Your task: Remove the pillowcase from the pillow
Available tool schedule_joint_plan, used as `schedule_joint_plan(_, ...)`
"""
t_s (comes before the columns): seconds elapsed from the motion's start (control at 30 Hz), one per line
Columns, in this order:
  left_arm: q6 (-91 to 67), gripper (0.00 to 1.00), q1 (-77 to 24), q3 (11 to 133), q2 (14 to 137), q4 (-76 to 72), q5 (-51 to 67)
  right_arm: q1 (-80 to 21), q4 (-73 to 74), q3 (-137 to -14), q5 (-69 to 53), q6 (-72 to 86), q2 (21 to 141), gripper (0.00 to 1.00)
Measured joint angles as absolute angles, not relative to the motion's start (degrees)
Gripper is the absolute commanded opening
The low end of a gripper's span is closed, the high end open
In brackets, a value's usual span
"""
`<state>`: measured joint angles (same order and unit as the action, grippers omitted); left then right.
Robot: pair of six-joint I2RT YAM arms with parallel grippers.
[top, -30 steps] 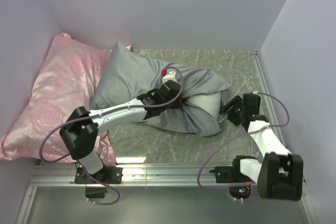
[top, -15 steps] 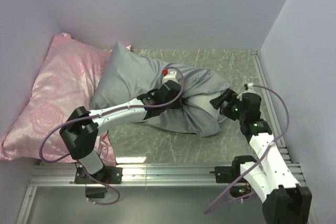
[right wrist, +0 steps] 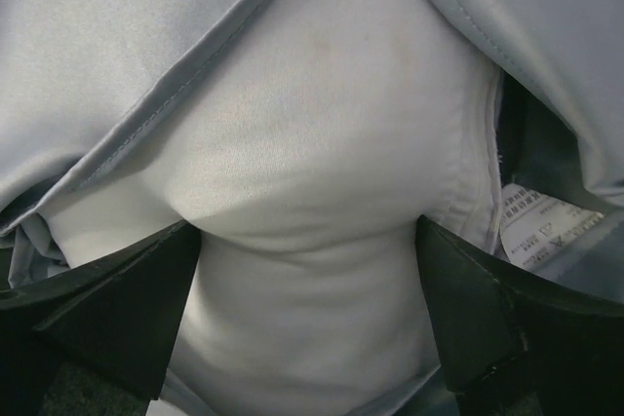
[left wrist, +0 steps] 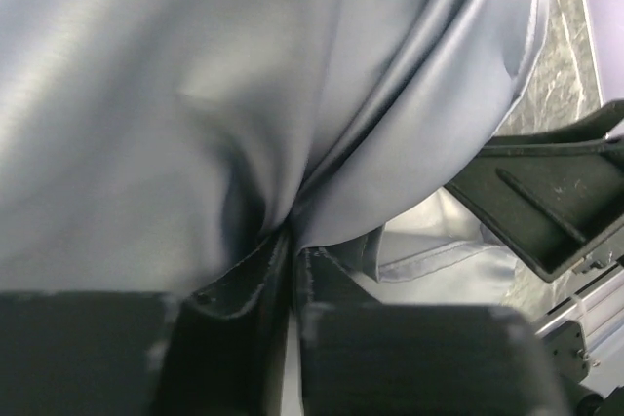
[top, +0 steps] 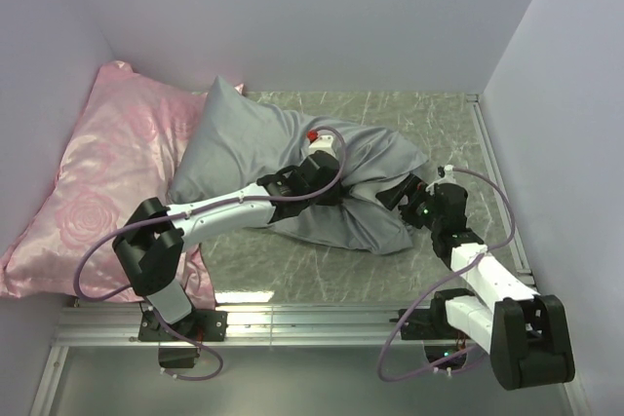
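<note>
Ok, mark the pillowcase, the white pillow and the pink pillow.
pillowcase [top: 239, 143]: top view, upper left bulge.
pillow [right wrist: 322, 172]: right wrist view, exposed white end.
pink pillow [top: 102, 168]: top view, its middle.

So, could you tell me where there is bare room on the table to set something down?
Bare marble runs between the pillowcase and the back wall, and in a strip before the near rail. The pink pillow fills the left; the centre is crowded.

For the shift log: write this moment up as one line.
left pincer: shut on pillowcase fold | right pincer: open, straddling exposed pillow end | stage: pillow mostly covered
</note>
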<state>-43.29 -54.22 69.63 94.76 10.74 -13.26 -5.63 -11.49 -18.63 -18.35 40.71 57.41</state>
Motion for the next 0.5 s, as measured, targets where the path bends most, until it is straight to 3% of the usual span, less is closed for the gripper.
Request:
schedule_joint_plan(0.03,-42.96,0.18,-54.3,69.78,94.83,10.85,-13.08,-5.63,-12.51,-18.31,-18.59,40.95,57.63,0.91)
schedule_joint_plan(0.17,-41.32,0.37,-55.31,70.89,95.42,11.09,-11.84,-6.0,-17.21,-18.02,-20.75,42.28,59.77,0.0)
schedule_joint_plan(0.23,-40.69,0.37,-56.34,71.55,95.68,11.51,-11.49,-6.87,-18.41,-18.44,-21.58,43.99,60.05,0.0)
schedule_joint_plan(0.33,-39.66,0.26,-57.78,72.38,95.85,12.05,-11.38,-8.1,-14.63,-20.05,-20.18,44.53,56.84,0.0)
schedule_joint_plan(0.5,-38.11,0.22,-58.08,72.55,94.94,11.07,-11.33,-9.72,4.21,-30.68,-14.52,43.53,45.54,0.0)
